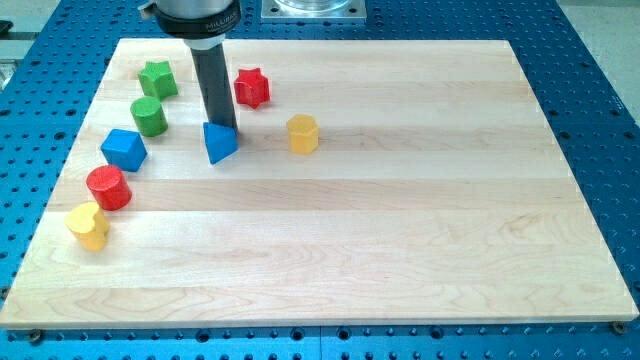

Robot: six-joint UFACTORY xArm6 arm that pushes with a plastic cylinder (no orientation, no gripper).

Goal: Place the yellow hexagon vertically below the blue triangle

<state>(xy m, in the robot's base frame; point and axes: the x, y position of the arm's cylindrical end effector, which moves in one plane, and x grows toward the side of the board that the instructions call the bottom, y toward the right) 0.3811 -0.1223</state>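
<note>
resting on the bench [400,250], my tip [224,128] touches the blue triangle's [220,143] top edge, yellow hexagon [302,133] to its right; no fingers show.

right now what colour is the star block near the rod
Red: the star block shows clearly in the camera view.

my tip [226,127] rests at the top edge of the blue triangle [220,143] on the desk [400,220]. the yellow hexagon [302,133] sits to the tool's right, the red star [251,88] up-right, the green cylinder [149,116] left.
</note>
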